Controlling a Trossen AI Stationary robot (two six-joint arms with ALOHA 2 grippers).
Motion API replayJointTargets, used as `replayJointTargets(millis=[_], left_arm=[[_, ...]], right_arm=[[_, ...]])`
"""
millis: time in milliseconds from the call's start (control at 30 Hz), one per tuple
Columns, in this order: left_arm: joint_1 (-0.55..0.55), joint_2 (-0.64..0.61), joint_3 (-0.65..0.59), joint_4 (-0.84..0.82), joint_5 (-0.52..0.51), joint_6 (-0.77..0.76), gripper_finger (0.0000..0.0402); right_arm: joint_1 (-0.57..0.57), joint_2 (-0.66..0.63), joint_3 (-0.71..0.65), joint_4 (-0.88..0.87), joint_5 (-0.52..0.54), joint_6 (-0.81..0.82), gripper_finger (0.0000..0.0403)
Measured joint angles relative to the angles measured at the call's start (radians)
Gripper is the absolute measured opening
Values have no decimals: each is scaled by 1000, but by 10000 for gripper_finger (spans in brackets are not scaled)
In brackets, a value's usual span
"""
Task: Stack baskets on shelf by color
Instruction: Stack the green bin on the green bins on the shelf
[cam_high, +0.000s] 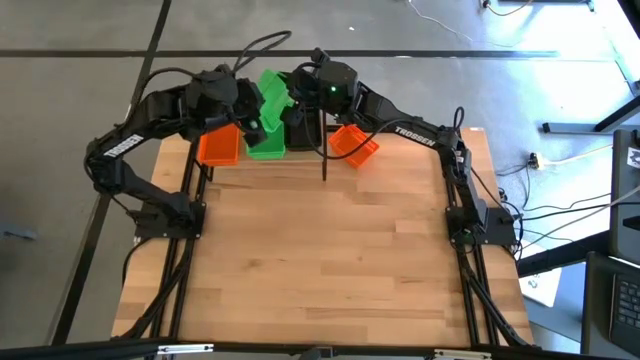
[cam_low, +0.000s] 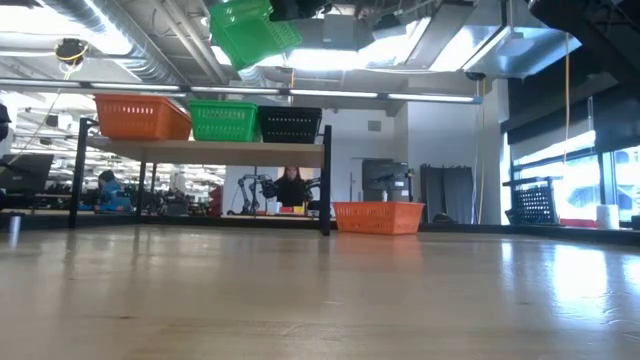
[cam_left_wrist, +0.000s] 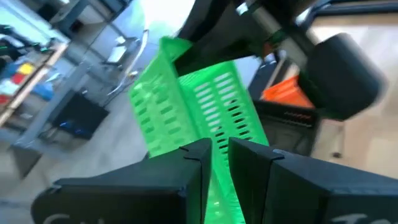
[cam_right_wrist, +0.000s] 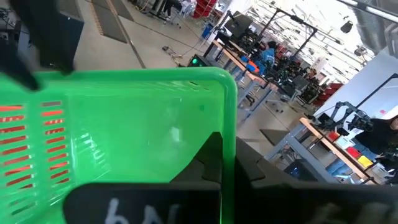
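Low view, read from left to right, has the shelf (cam_low: 200, 151) already carrying an orange basket (cam_low: 143, 117), a green basket (cam_low: 224, 121) and a black basket (cam_low: 290, 124) side by side. Above them hangs a second green basket (cam_low: 252, 33), tilted in the air. The left gripper (cam_left_wrist: 220, 163) is beside one of its walls, not yet gripping it, and the right gripper (cam_right_wrist: 229, 163) is clamped on its rim. Farther right, another orange basket (cam_low: 377, 216) sits on the table just beside the shelf, not yet stacked. By this reckoning, each colour's first layer is placed, the raised green one likely goes on its match, and the loose orange remains.
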Motion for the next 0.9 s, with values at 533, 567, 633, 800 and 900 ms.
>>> replayJointTargets(millis=[533,567,633,800,900], left_arm=[[0,18,1,6,-110,25,50],[0,19,1,6,-111,25,50],[1,19,1,6,-113,25,50],[5,23,1,6,-116,47,50],[8,39,1,1,-154,49,50]], right_arm=[[0,0,0,5,0,-1,0],[0,0,0,6,0,-1,0],[0,0,0,10,0,-1,0],[1,0,0,11,0,-1,0],[5,0,0,12,5,-1,0]])
